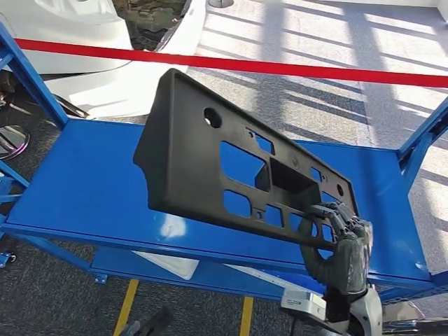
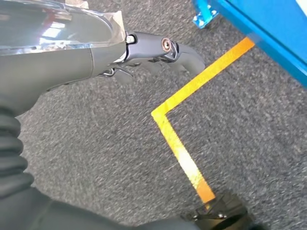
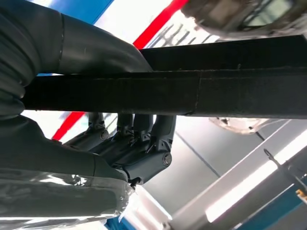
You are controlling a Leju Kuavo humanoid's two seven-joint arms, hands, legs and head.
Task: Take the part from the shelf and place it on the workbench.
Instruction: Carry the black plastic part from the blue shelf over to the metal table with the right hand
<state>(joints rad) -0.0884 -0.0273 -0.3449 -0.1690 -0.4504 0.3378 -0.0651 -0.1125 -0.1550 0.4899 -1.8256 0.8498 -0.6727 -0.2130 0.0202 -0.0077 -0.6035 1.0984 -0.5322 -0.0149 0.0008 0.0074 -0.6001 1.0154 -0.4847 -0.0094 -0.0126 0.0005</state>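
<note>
Right hand point(image 1: 338, 241), lower right of frame, clamps the black perforated panel point(image 1: 211, 161) tilted above the blue shelf point(image 1: 85, 182). Left hand point(image 2: 159, 50) holds nothing, fingers extended over grey floor point(image 2: 108, 143).

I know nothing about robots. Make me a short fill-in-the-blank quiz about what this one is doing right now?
1. The black part is gripped by the robot's ____ robot hand.
2. The part is held above a shelf surface coloured ____.
3. The tape line on the floor under the left robot hand is ____.

Missing words: right; blue; yellow
</note>
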